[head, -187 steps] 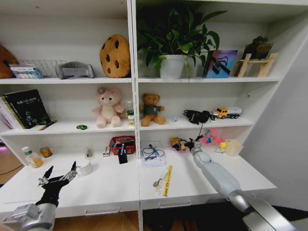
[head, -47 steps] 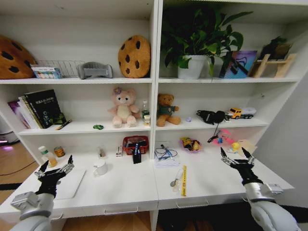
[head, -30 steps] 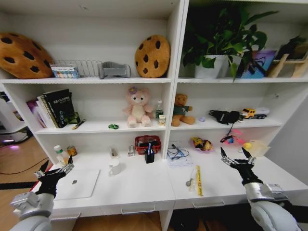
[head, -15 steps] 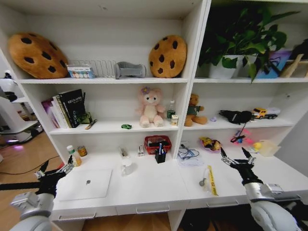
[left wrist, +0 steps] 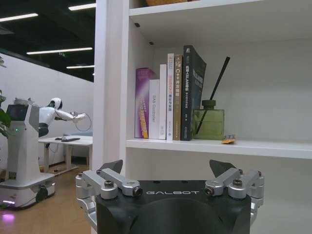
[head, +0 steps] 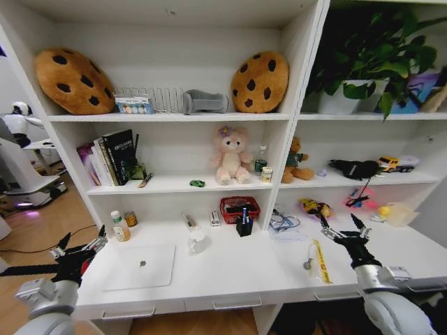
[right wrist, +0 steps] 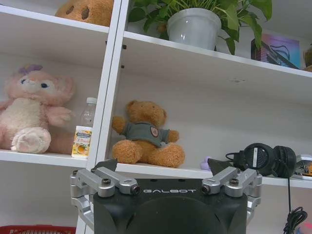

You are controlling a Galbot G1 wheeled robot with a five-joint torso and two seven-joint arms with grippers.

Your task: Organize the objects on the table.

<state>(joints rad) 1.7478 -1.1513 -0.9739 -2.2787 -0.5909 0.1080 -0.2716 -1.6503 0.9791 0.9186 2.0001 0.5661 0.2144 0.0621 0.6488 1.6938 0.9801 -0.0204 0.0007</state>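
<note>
Laptop (head: 140, 266) lies on the table's (head: 230, 276) left; tin (head: 130, 218) apparently behind it.

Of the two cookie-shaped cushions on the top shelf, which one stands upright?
The right cookie cushion, beside the shelf's divider, stands upright on its edge. The left cookie cushion is larger and leans tilted against the end wall.

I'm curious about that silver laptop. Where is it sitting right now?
In the head view the laptop lies closed and flat on the left part of the white desk, just to the right of the left claw, with a small bottle behind it.
</note>
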